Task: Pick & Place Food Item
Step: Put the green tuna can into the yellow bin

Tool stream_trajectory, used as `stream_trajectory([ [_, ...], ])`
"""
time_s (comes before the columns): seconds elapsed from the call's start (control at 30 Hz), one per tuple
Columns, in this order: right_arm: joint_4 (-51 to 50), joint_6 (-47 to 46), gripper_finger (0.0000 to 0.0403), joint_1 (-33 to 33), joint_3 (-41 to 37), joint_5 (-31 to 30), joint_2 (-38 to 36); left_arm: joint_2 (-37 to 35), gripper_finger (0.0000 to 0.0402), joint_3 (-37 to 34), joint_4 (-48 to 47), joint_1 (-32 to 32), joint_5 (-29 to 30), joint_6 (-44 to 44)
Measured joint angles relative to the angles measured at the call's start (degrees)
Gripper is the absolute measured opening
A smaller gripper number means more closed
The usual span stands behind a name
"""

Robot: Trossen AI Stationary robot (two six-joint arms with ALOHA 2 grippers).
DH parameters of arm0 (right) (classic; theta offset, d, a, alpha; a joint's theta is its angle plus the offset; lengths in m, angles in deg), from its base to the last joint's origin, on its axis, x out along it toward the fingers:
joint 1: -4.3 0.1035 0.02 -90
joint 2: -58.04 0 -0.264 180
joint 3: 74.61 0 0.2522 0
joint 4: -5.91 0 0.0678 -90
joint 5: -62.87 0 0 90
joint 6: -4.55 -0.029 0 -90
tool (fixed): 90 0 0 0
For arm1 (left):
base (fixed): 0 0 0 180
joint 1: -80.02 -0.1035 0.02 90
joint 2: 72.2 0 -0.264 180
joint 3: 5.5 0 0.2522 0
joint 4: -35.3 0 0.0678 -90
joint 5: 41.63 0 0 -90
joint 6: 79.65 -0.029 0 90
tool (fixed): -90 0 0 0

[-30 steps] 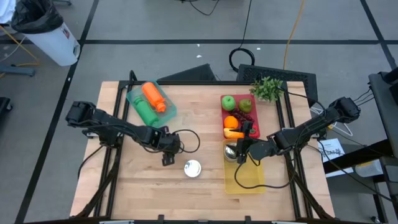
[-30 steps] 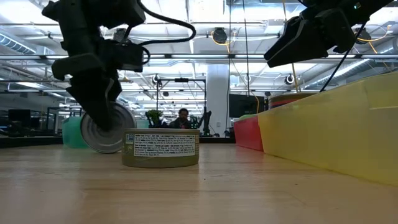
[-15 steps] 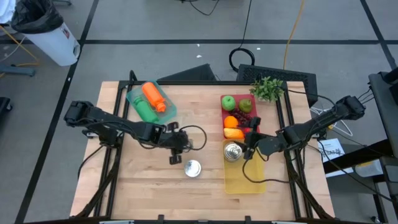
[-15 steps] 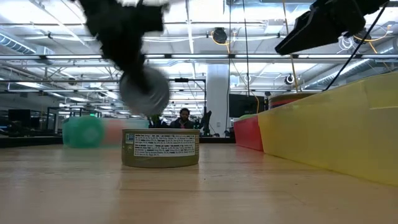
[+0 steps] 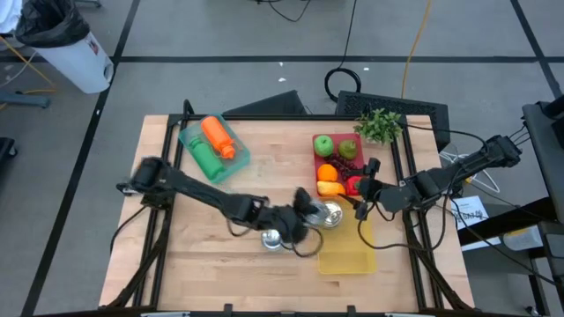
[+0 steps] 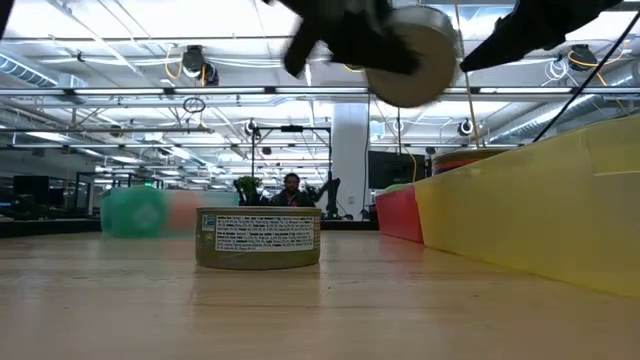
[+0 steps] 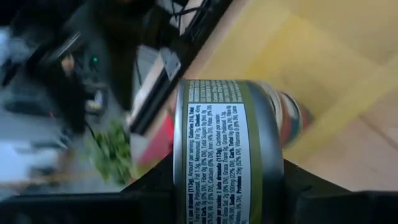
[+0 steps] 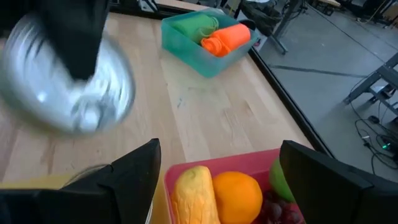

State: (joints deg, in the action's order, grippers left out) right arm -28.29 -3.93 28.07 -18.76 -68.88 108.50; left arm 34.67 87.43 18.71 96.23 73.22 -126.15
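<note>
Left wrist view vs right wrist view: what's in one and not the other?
Left wrist only: the held can's printed label, the left gripper shut on it, the yellow bin and green sprig beyond. Right wrist only: the teal bin with green and orange bottles, the red tray's banana and orange, and the open right gripper. Both: the held can and the wooden table.

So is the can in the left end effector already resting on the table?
No: in the low view the held can hangs high above the wooden table, while a second can stands on the wood.
</note>
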Motion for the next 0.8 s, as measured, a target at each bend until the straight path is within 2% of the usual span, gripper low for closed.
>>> stream_trajectory([
  [0.17, 0.66, 0.32, 0.0308, 0.0, 0.0, -0.04, -0.2, 10.07, 0.014, 8.26, 3.62, 0.64, 1.63, -12.7],
  [0.23, 0.83, 0.16, 0.0308, 0.0, 0.0, 0.03, -0.22, 12.68, 0.0141, 11.64, 4.48, 1.31, 1.4, -14.87],
  [0.43, 0.89, 0.86, 0.0308, 0.0, 0.0, 0.03, -0.22, 19.09, 0.0151, 17.25, 4.27, 3.32, -7.22, -15.31],
  [0.67, 2.69, 2.14, 0.0308, 0.0, 0.0, 0.05, -0.22, 22.66, 0.014, 18.0, 7.27, 2.64, -14.31, -11.27],
  [0.8, 3.07, 2.2, 0.0308, 0.0, 0.0, 0.04, -0.22, 24.21, 0.0179, 17.91, 6.85, 1.58, -16.24, -8.21],
])
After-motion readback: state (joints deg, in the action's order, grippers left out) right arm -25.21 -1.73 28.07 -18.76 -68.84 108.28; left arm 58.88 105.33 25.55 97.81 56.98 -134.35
